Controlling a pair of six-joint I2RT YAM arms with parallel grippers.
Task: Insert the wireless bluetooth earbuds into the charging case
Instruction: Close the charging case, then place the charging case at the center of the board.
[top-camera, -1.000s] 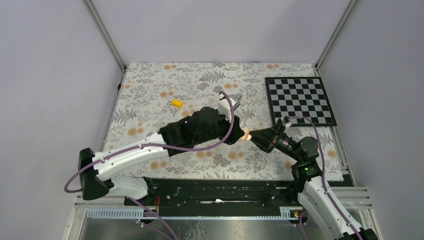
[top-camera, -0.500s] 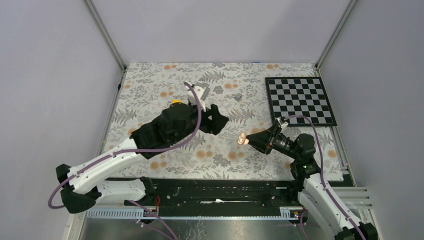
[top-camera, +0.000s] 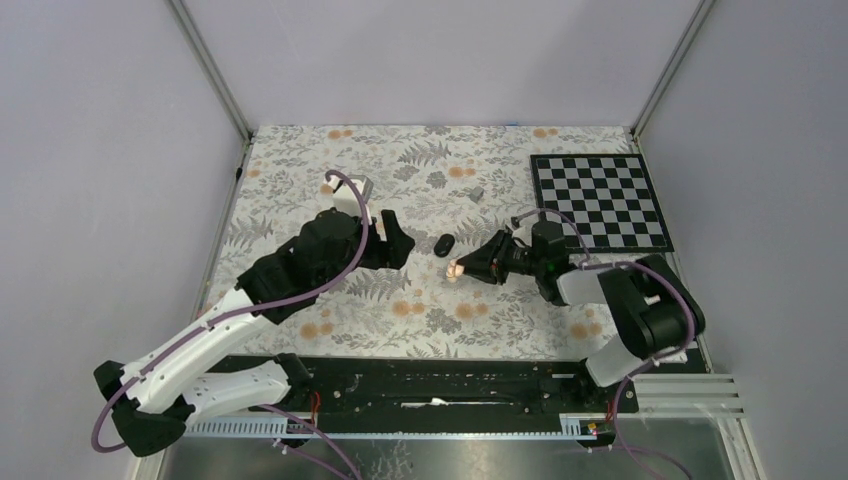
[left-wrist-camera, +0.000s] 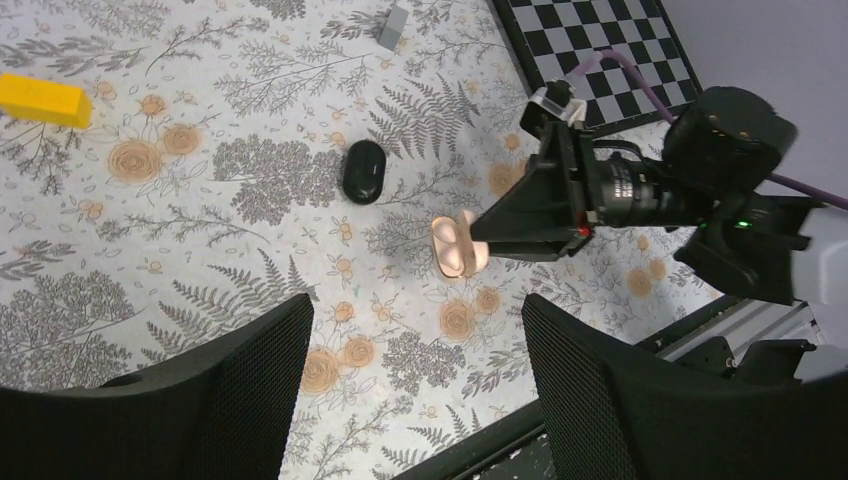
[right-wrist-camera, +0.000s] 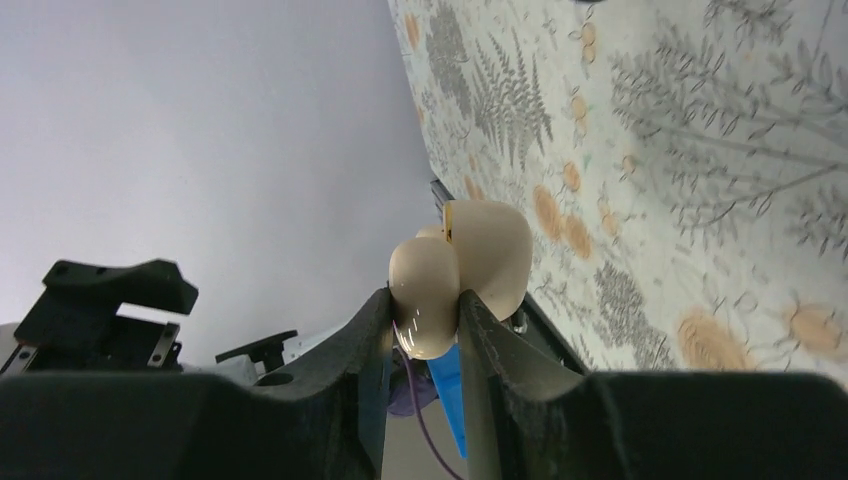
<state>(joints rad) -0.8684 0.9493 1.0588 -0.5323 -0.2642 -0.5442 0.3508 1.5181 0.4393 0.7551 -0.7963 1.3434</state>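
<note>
Top external view: two arms reach over a floral cloth (top-camera: 290, 170). The left gripper (top-camera: 398, 242) hangs over the cloth's left-centre. The right gripper (top-camera: 468, 266) points leftward toward it from the right. A black pod (top-camera: 444, 245) lies flat on the cloth between the two grippers, touching neither. A grey block (top-camera: 476, 193) sits farther back, and a chessboard (top-camera: 598, 200) covers the far right corner.

Left wrist view: the left gripper (left-wrist-camera: 415, 305) stands wide, with nothing between its fingers (left-wrist-camera: 230, 390), only cloth far below. The black pod (left-wrist-camera: 363, 171) lies near the beige case (left-wrist-camera: 455, 247), and the two stay apart. The case sits at the tip of the right gripper (left-wrist-camera: 480, 235) with its lid swung open. A yellow block (left-wrist-camera: 45, 98) rests at the upper left, well apart from the rest. The grey block (left-wrist-camera: 393, 26) lies beside the chessboard (left-wrist-camera: 590, 45).

Right wrist view: the right gripper (right-wrist-camera: 425, 320) is narrow, its fingers (right-wrist-camera: 372, 335) pinching the lower lobe of the case (right-wrist-camera: 470, 255). The other lobe spreads above them.

The earbuds cannot be picked out in any view. The inside of the case is too small to read.
</note>
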